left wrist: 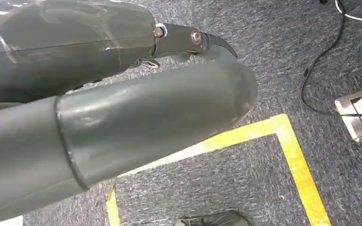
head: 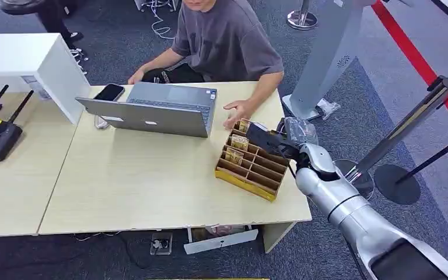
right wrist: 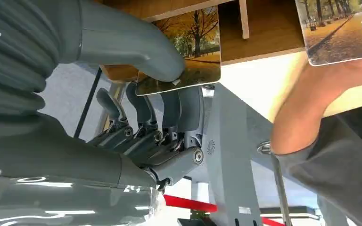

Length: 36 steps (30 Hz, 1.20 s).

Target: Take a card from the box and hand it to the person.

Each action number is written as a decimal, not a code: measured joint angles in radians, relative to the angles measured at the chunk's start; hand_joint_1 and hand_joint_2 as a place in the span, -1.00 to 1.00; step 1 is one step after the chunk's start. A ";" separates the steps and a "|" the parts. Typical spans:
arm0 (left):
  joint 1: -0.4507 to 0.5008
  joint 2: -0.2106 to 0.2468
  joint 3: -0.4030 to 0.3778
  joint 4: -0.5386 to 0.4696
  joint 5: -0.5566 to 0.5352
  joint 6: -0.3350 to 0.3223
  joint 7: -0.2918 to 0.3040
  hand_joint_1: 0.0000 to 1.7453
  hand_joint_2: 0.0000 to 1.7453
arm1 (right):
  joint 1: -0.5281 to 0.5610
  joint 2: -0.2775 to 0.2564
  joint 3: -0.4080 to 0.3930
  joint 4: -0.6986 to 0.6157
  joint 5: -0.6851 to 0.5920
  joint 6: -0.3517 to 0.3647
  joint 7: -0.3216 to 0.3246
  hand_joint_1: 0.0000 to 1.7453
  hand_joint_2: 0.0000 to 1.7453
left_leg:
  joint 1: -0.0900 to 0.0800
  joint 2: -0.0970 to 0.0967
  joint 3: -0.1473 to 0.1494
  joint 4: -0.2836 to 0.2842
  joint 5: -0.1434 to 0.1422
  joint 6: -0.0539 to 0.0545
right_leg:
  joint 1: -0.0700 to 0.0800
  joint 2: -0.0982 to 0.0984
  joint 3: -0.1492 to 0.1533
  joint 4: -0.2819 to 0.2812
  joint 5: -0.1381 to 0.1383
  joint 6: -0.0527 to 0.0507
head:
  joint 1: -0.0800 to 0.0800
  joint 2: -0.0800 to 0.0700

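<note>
Grey office carpet, a pale wooden desk (head: 151, 186) with a laptop (head: 151, 111) on it, red floor tape behind. At the desk's right end the right hand (head: 266, 139) pinches an autumn-photo card (right wrist: 188, 52) between thumb and fingers, just over the wooden slotted box (head: 251, 166); I'd lift it straight up clear of the dividers, then ease it toward the person's hand (head: 237, 111) close by. Left hand (left wrist: 122, 108) hangs over the carpet by yellow tape, can't tell how its fingers lie.

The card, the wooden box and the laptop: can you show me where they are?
card (right wrist: 188, 47), right wrist view, on its autumn-tree picture, pinched by the right hand (right wrist: 136, 89).
wooden box (head: 246, 178), head view, on its front wall.
laptop (head: 151, 119), head view, on the lid's back.
</note>
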 joint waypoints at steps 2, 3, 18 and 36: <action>0.000 0.000 0.000 0.000 0.000 0.000 0.000 -1.00 -1.00 | 0.000 0.000 0.000 0.000 0.000 -0.001 0.000 0.60 1.00 | 0.000 0.000 0.000 0.000 0.000 0.000 | 0.000 0.000 0.000 0.000 0.000 0.000 | 0.000 0.000; 0.000 0.000 0.000 0.000 0.000 0.001 0.000 -1.00 -1.00 | 0.000 0.000 0.000 0.000 0.001 -0.001 0.000 0.60 1.00 | 0.000 0.000 0.000 0.000 0.000 0.000 | 0.000 0.000 0.000 0.000 0.000 0.000 | 0.000 0.000; 0.000 0.000 0.000 0.000 0.000 0.000 0.003 -1.00 -1.00 | -0.008 0.000 0.000 -0.024 0.041 0.010 0.002 0.62 1.00 | 0.000 0.000 0.000 0.000 0.000 0.000 | 0.000 0.000 0.000 0.000 0.000 0.000 | 0.000 0.000; 0.000 0.000 0.000 0.000 0.001 -0.003 0.001 -1.00 -1.00 | -0.021 -0.008 0.026 -0.107 0.165 0.067 0.039 0.74 1.00 | 0.000 0.000 0.000 0.000 0.000 0.000 | 0.000 0.000 0.000 0.000 0.000 0.000 | 0.000 0.000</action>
